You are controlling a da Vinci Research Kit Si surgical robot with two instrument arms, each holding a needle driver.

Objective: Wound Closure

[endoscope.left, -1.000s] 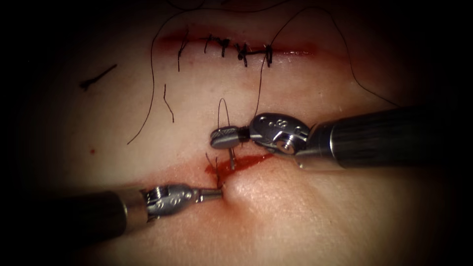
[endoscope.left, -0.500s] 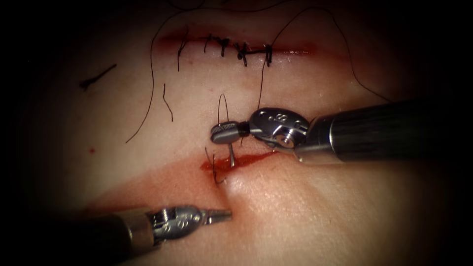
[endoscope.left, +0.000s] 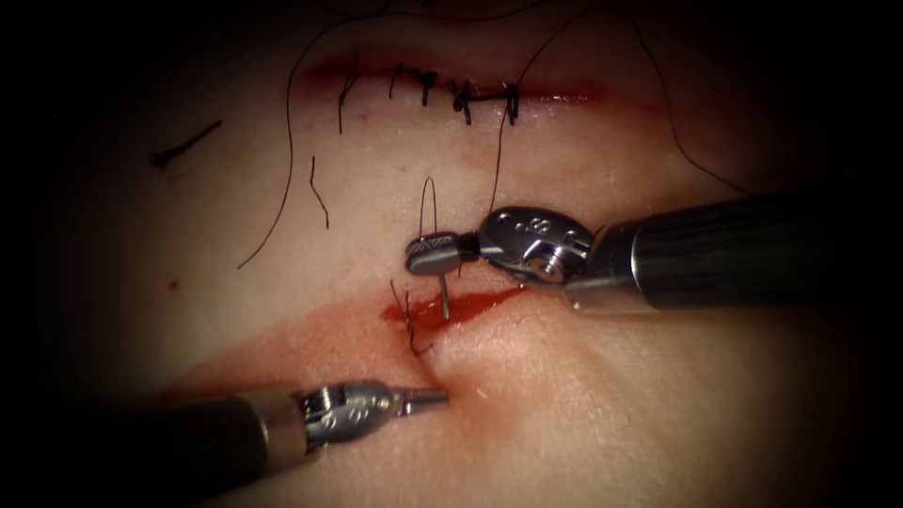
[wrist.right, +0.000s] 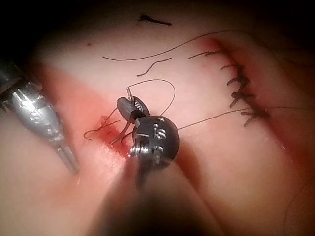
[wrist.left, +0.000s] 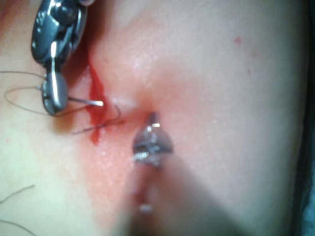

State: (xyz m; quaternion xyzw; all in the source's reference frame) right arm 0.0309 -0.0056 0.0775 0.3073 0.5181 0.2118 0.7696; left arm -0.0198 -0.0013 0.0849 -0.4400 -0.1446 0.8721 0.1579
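Right claw (endoscope.left: 425, 256) grips needle (endoscope.left: 442, 299) nr its tail, tip in cut (endoscope.left: 451, 309); left claw (endoscope.left: 428, 399) closed, empty, on tissue (endoscope.left: 611, 404).

The needle (endoscope.left: 442, 299) tip shows bright at the cut; its middle shows between the right tool's jaws and the cut.

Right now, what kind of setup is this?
Likely a bench suturing practice rig. The right tool holds the curved needle near its tail, tip over the open cut in the tissue. The left tool holds nothing and presses the tissue. A stitched cut lies behind.
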